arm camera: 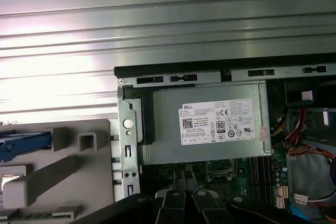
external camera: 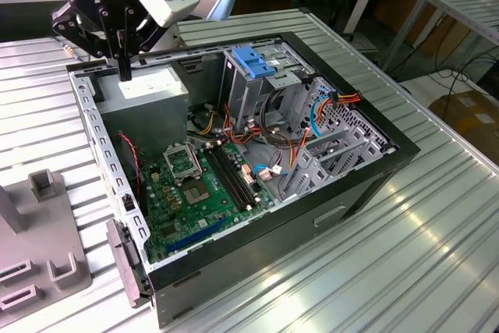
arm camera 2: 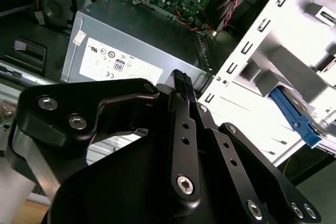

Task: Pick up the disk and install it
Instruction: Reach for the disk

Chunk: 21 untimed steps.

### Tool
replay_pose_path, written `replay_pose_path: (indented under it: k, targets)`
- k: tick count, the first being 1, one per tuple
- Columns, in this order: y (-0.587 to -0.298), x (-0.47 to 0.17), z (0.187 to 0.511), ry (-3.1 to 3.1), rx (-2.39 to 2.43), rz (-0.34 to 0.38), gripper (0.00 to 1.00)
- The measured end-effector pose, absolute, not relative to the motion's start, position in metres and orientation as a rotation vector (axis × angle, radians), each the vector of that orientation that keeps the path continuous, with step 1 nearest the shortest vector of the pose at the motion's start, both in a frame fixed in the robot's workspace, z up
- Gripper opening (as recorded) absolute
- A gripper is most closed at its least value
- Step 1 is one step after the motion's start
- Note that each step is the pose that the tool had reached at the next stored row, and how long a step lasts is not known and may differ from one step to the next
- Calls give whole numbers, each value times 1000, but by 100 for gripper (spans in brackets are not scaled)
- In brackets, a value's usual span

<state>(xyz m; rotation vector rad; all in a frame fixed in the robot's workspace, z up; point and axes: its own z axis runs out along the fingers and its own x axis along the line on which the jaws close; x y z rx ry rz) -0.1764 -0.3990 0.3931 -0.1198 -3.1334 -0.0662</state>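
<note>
In the exterior view I see the gripper [external camera: 125,74] hanging over the back corner of the open computer case [external camera: 366,163], its tips just above the grey power supply [external camera: 152,91]. The fingers come together into one narrow dark stem, so I read them as closed with nothing between them. The case lies on its side on the ribbed metal table [external camera: 437,255]. The green motherboard [external camera: 195,185] faces up, and a blue latch [external camera: 253,60] sits on top of the metal drive cage. A grey fixture [external camera: 47,259] stands on the table at the exterior view's left, just beside the case.

In the second wrist view the gripper [arm camera 2: 181,77] shows one black finger ending in a ribbed pad, in front of the power supply [arm camera 2: 136,51] and its white sticker. Past the case's perforated side rail a blue plastic strip [arm camera 2: 296,121] lies on a bright, washed-out surface. I take it for the carrier edge of the disk.

In the first wrist view the gripper [arm camera: 185,176] has its two fingertips pressed close together over the motherboard, just beside the power supply [arm camera: 210,124]. The disk [arm camera: 23,145] lies outside the case on the grey fixture [arm camera: 89,182]. Only its blue carrier bar is plain to me, at the picture's edge. It is well apart from the gripper and nothing holds it.
</note>
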Motion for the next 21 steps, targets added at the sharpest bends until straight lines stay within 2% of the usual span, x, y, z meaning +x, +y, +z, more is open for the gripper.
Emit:
replay_pose_path:
  k: [21]
  targets:
    - [-399,-187,393,-3133,-120,-66,10]
